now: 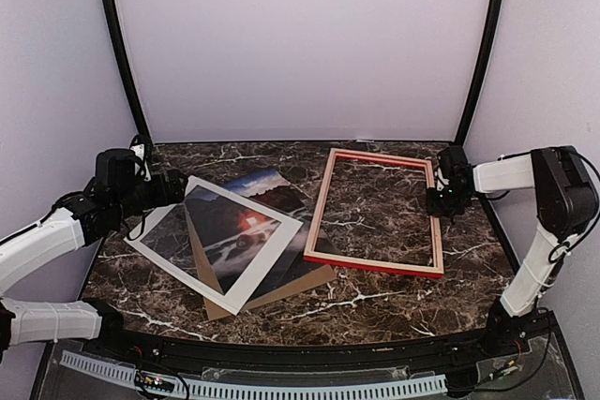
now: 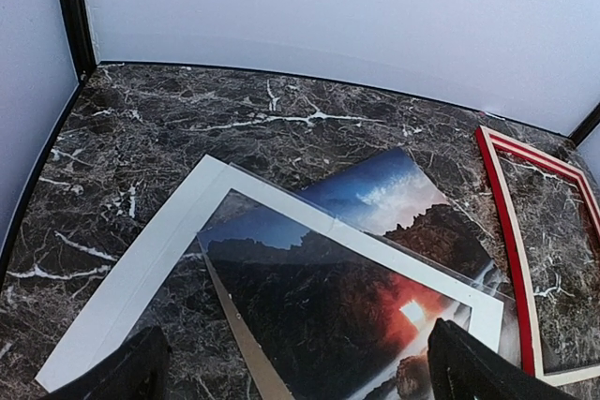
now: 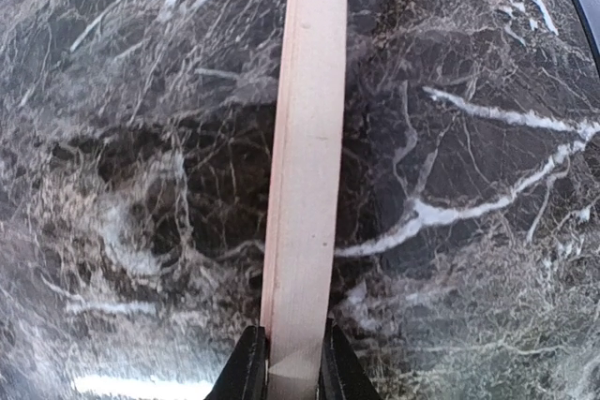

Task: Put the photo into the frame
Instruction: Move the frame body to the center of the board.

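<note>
On marble table (image 1: 375,311), frame (image 1: 375,265) clamped, photo (image 1: 246,231) loose.
Pinches a pale frame rail in the clenched right gripper (image 3: 295,374), its long axis running straight ahead from the jaws. Leaves the photo flat ahead of the left gripper's (image 2: 300,383) released jaws, under a white mat board (image 1: 246,200), long axis slanting, bluish end pointing away.

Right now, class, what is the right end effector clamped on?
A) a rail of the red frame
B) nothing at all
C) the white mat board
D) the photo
A: in the right wrist view the right end effector has its fingers pressed against both sides of the frame, on its pale wood rail.
</note>
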`<state>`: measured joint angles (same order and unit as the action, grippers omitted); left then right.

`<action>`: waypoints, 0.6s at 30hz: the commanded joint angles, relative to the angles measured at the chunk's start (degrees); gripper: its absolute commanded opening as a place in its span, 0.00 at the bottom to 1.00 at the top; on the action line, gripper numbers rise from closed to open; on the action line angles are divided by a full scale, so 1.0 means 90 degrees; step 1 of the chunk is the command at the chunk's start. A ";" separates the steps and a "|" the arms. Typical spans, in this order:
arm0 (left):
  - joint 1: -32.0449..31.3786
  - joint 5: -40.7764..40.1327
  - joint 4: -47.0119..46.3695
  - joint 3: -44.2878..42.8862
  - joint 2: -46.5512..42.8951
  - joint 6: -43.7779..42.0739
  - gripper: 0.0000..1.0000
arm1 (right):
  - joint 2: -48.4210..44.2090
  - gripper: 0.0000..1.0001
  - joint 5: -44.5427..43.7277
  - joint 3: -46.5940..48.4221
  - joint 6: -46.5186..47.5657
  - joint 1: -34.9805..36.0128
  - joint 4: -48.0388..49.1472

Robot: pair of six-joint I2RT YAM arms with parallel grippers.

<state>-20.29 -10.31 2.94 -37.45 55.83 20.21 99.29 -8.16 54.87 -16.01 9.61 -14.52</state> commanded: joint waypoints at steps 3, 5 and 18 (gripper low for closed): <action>-0.0073 -0.0002 0.0147 -0.0214 0.0082 0.0059 0.99 | -0.0343 0.03 -0.0621 -0.0117 0.0875 0.0044 -0.0602; -0.0078 -0.0026 0.0245 -0.0281 0.0211 0.0080 0.99 | -0.0391 0.01 -0.0963 -0.0135 0.0998 0.0031 -0.0650; -0.0089 -0.0297 0.0711 -0.0459 0.0418 0.0118 0.99 | 0.0084 0.03 -0.2010 0.0051 0.1461 -0.0392 -0.0741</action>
<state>-20.86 -11.79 7.55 -40.38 59.77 20.82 97.67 -19.35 54.52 -6.02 6.76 -19.40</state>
